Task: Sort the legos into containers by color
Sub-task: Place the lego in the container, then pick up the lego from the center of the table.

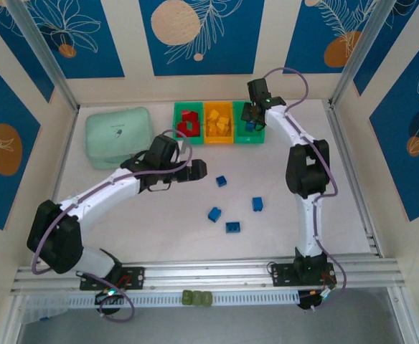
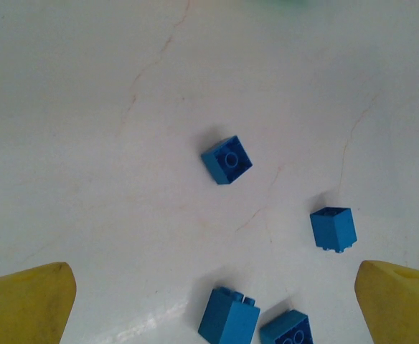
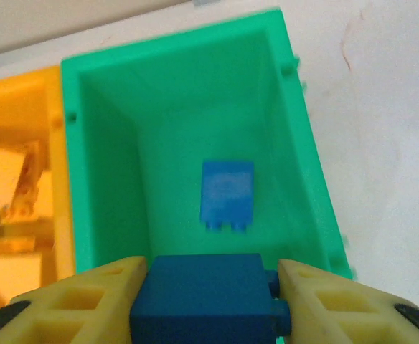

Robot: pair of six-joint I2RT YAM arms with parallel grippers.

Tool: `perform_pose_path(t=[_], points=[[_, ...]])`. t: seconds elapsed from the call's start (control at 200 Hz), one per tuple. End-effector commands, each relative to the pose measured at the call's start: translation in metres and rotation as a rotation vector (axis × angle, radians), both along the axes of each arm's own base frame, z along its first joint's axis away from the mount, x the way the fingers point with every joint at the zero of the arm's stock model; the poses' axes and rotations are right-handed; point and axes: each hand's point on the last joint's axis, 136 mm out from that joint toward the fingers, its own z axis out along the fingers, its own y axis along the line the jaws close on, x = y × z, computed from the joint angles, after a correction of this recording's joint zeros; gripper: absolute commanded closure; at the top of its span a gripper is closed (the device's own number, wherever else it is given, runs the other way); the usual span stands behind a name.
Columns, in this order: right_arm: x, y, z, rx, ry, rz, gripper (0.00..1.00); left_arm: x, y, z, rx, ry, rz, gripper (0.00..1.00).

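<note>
My right gripper (image 3: 213, 281) hangs over the right green container (image 3: 109, 179), its fingers either side of a dark blue lego (image 3: 202, 301) whose studs face the right finger. One blue lego (image 3: 227, 192) lies on that bin's floor. The orange container (image 3: 23, 107) beside it holds yellow legos (image 3: 8, 186). From above, the left green container (image 1: 177, 123) holds red legos (image 1: 189, 123). Several blue legos lie loose on the table (image 1: 221, 180) (image 1: 257, 204) (image 1: 214, 213) (image 1: 232, 227). My left gripper (image 1: 195, 170) hovers open to the left of them, its yellow fingertips (image 2: 30, 301) wide apart with nothing between.
A pale mint lidded box (image 1: 118, 136) stands at the back left, close behind the left arm. The enclosure's walls and metal posts ring the white table (image 1: 324, 186). In the left wrist view two blue legos lie ahead and two more (image 2: 228, 317) between the fingers' line.
</note>
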Motion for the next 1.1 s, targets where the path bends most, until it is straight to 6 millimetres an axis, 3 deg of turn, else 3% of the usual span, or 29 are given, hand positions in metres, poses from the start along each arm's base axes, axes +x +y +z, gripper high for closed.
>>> perform_pose_path(t=[0.0,0.17,0.3,0.465,0.8,1.095], points=[[0.009,0.005,-0.003,-0.015,0.036,0.041,0.43,0.007,-0.01,0.014,-0.019,-0.025,-0.017,0.01],[0.003,0.014,0.019,0.016,0.016,0.069,0.38,0.007,-0.011,0.018,-0.024,-0.036,-0.024,0.01],[-0.027,0.019,0.027,0.05,0.014,0.078,0.37,0.001,-0.008,0.017,-0.02,-0.031,-0.03,0.01],[-0.083,0.029,0.022,0.111,0.059,0.103,0.34,-0.012,0.0,0.012,-0.016,-0.02,-0.038,0.01],[-0.185,0.068,-0.016,0.086,0.218,0.259,0.27,-0.038,0.03,-0.012,0.03,0.012,0.016,0.01],[-0.237,0.126,-0.058,0.071,0.321,0.469,0.21,-0.052,0.062,-0.029,0.066,0.001,0.139,0.01]])
